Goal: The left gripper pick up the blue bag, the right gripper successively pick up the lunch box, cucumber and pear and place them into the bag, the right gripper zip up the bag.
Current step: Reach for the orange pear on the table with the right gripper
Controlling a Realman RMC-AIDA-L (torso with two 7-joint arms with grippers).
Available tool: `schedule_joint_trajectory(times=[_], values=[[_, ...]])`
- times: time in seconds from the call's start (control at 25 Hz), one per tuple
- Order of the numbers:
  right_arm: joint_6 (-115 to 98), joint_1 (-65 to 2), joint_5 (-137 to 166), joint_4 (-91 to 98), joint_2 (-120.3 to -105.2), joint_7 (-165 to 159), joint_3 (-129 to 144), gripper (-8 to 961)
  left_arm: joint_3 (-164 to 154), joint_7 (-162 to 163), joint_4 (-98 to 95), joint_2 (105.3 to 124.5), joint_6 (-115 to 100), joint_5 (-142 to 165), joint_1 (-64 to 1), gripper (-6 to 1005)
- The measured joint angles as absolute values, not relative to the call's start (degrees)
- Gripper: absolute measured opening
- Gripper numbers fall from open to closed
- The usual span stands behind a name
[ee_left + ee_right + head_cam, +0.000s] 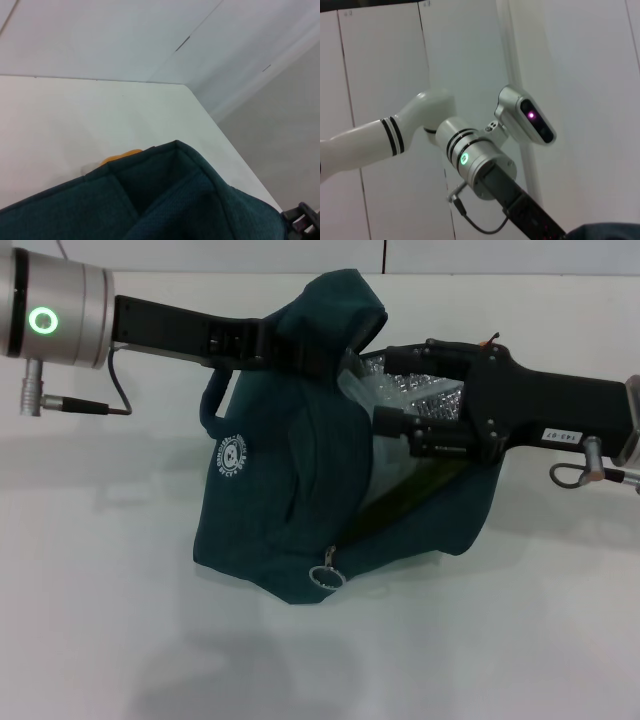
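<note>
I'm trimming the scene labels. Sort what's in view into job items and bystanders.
Job: blue bag; left pincer at its top; right pincer in its mouth; zip pull; pear beside the bag.
Not job: white table; robot's head camera; wall panels.

Head view: looks forward and down from above at blue bag (300,490) on table (100,590), moderately near. Left wrist view: very close over bag fabric (165,205), facing table corner and wall. Right wrist view: faces up past bag edge (605,232) toward left arm (395,135). Bag shared by all.
</note>
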State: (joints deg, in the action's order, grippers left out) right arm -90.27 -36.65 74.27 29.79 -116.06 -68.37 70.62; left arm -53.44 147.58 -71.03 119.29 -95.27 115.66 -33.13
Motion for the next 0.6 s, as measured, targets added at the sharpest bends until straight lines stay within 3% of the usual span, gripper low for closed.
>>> schedule_joint_trajectory(times=[0.08, 0.44, 0.6], values=[[-90.52, -36.40, 73.67, 30.01, -116.04, -68.25, 70.57, 708, -53.44, 147.57, -71.02, 119.28, -95.27, 115.66, -33.14, 56], [-92.38, -32.49, 73.31, 32.83, -115.15, -68.36, 64.09, 707, -53.44, 147.57, -71.01, 119.26, -95.27, 115.66, -33.20, 56], [-89.14, -29.40, 73.63, 35.41, -113.61, -68.88, 59.91, 705, -53.44, 147.57, -71.01, 119.26, -95.28, 115.22, -33.18, 56]])
